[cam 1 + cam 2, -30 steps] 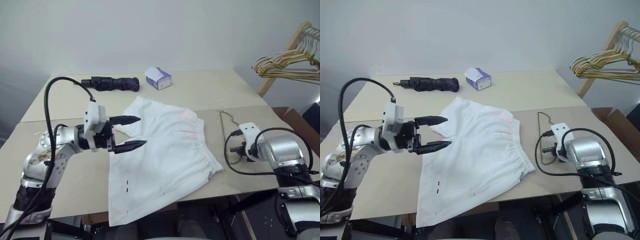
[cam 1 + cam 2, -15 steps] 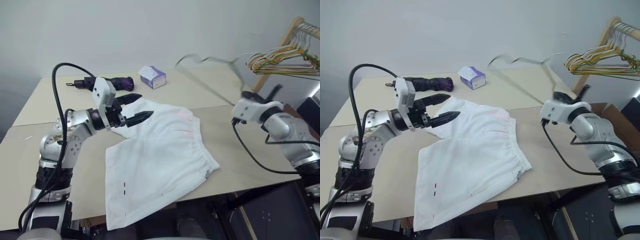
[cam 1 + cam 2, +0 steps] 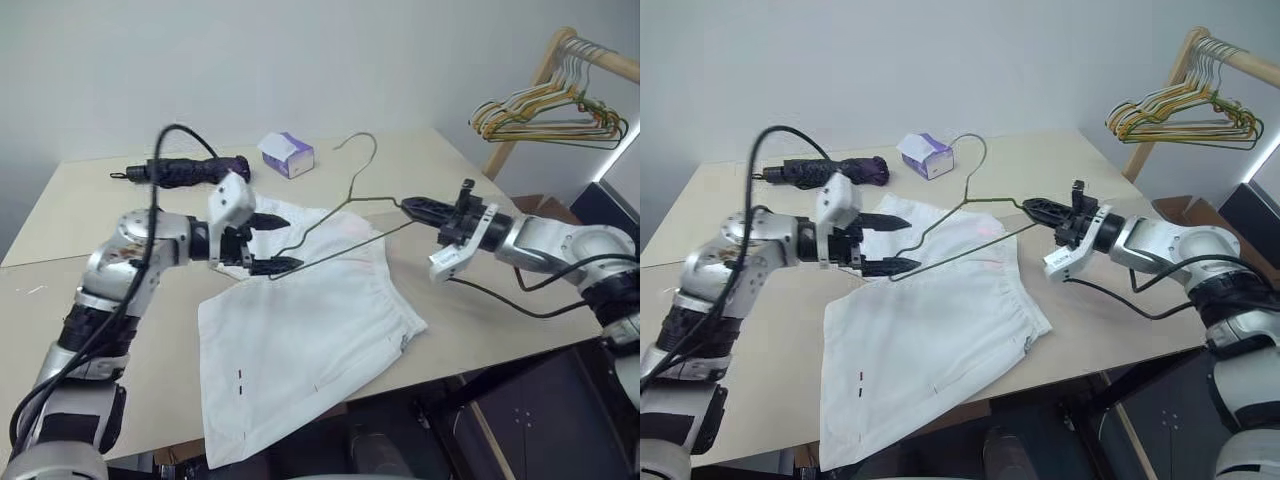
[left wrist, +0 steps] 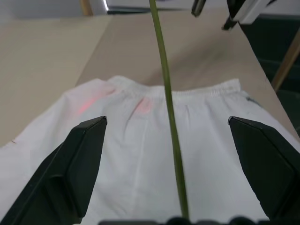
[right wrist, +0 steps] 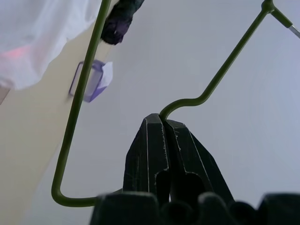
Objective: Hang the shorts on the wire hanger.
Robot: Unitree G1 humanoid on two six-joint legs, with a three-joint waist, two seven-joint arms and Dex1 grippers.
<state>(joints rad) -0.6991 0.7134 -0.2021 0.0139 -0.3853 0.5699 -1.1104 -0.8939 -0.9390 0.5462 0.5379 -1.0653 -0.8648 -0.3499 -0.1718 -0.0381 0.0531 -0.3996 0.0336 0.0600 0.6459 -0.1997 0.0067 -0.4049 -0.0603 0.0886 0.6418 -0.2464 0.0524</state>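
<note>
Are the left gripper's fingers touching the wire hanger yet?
Apart. In the left wrist view the wire hanger runs midway between the open left gripper's fingers, with wide gaps on both sides.

A plain pale wall (image 3: 300, 60) stands behind the beige surface (image 3: 80, 300), which has a seam across it. On its far part lie a folded dark umbrella (image 3: 190, 170) and a small purple-white tissue box (image 3: 286, 155). At the right, a wooden rack (image 3: 545, 80) carries several wire hangers (image 3: 540, 115). Under the surface edge it is dark.
</note>
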